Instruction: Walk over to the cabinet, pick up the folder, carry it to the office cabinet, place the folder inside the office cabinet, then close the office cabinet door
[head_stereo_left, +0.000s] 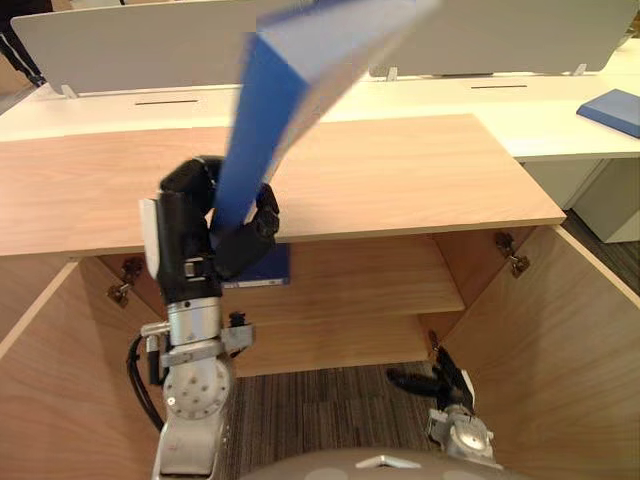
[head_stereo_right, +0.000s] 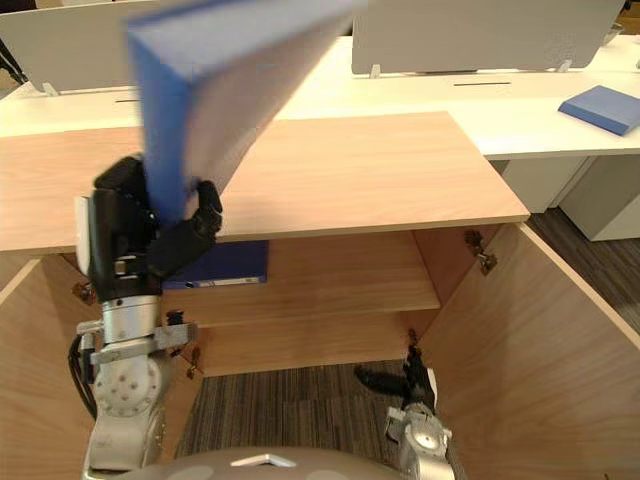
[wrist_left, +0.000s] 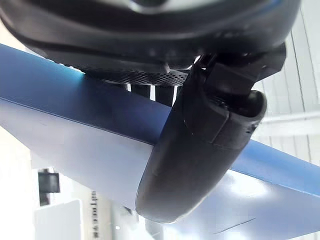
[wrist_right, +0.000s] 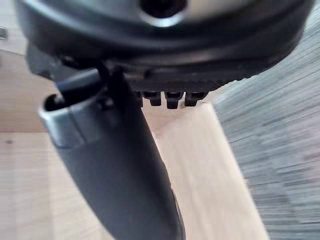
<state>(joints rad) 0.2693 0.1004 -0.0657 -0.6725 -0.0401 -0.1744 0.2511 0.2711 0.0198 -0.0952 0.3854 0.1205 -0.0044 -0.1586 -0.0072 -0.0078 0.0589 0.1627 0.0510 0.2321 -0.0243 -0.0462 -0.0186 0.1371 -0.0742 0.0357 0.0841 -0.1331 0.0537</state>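
Observation:
My left hand is shut on the lower end of a blue folder, which slants up and to the right above the wooden office cabinet's top. In the left wrist view the thumb presses across the folder's blue cover. The cabinet stands open with both doors swung out. Its upper shelf holds a second blue folder, lying flat just behind my left hand. My right hand hangs low by the right door, fingers straight and holding nothing.
The left door stands open beside my left arm. Behind the cabinet runs a white desk with grey divider panels. Another blue folder lies on the desk at the far right. Striped carpet shows below the shelves.

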